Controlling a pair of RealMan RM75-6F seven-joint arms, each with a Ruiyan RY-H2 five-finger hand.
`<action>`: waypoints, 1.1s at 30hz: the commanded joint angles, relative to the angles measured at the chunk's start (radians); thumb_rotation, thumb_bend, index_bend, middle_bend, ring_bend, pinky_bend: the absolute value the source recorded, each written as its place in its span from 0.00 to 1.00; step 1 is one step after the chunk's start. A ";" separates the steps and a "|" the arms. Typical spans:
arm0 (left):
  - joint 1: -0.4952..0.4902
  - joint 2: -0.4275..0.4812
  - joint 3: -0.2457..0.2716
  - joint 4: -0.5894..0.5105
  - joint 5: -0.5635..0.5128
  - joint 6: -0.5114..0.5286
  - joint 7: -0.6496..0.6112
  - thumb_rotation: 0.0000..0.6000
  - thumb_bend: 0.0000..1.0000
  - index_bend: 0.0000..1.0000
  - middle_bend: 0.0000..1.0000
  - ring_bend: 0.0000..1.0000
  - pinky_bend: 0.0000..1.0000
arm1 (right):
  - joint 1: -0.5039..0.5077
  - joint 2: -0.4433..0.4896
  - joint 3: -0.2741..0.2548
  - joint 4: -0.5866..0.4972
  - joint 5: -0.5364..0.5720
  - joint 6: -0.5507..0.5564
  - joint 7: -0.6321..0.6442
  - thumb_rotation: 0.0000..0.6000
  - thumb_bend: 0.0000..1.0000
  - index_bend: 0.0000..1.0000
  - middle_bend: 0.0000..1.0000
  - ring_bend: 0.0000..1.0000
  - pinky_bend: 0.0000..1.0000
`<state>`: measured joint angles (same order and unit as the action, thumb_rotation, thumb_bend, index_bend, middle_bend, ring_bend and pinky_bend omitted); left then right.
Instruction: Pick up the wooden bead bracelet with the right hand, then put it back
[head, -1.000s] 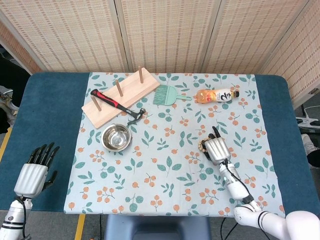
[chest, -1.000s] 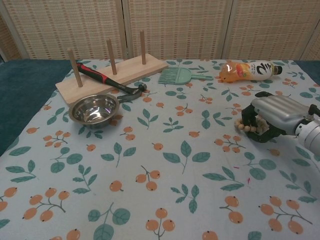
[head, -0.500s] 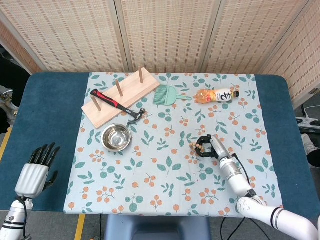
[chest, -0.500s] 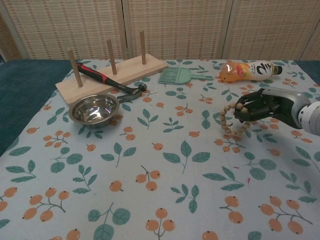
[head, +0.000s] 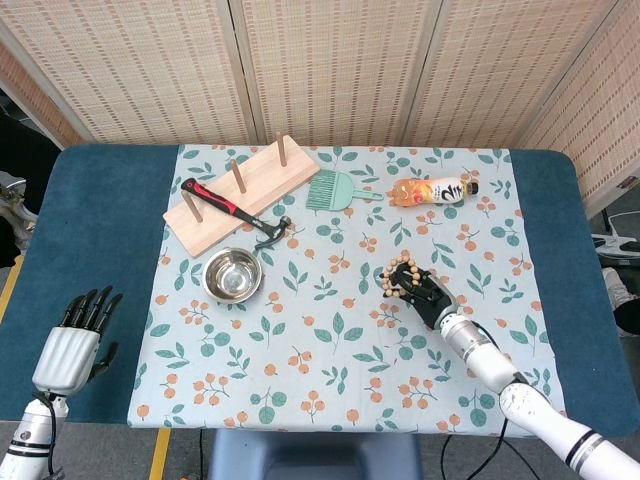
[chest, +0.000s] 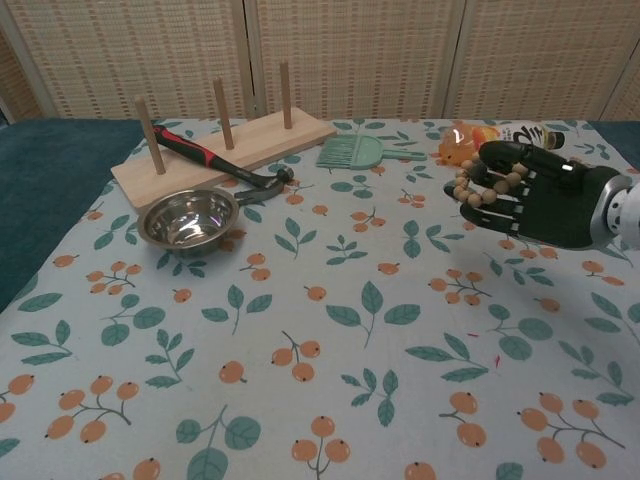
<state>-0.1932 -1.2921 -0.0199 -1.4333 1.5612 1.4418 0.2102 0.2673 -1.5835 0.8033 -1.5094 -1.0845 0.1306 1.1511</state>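
The wooden bead bracelet (head: 396, 275) (chest: 487, 182) is off the cloth, draped over the fingers of my right hand (head: 421, 289) (chest: 532, 196). That hand is raised above the right middle of the table with its palm turned up and fingers curled around the beads. My left hand (head: 73, 345) hovers at the near left over the blue table, fingers spread, holding nothing; the chest view does not show it.
An orange drink bottle (head: 432, 190) lies behind the right hand. A green brush (head: 336, 190), a wooden peg board (head: 236, 192) with a red-handled hammer (head: 232, 208) and a steel bowl (head: 232, 275) sit to the left on the leaf-print cloth (head: 330, 340).
The right hand closed on the bracelet on the cloth, lifted it clear and rolled palm-up, rising further in the last half second. The left hand stayed put.
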 joint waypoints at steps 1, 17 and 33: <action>0.000 0.000 0.000 0.001 -0.001 0.000 0.000 1.00 0.44 0.00 0.00 0.00 0.14 | -0.082 -0.076 0.099 0.008 -0.053 -0.124 -0.032 1.00 0.58 0.66 0.62 0.30 0.52; -0.002 -0.002 0.002 0.000 0.000 -0.004 0.004 1.00 0.44 0.00 0.00 0.00 0.15 | -0.106 -0.185 0.232 0.042 0.002 -0.262 -0.613 0.03 0.14 0.27 0.48 0.20 0.36; -0.004 -0.004 0.001 0.003 -0.006 -0.010 0.006 1.00 0.44 0.00 0.00 0.00 0.16 | -0.131 -0.237 0.257 0.080 0.155 -0.384 -0.902 0.00 0.56 0.49 0.50 0.23 0.36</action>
<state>-0.1970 -1.2965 -0.0189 -1.4300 1.5555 1.4321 0.2161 0.1464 -1.8001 1.0440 -1.4434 -0.9559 -0.2244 0.2998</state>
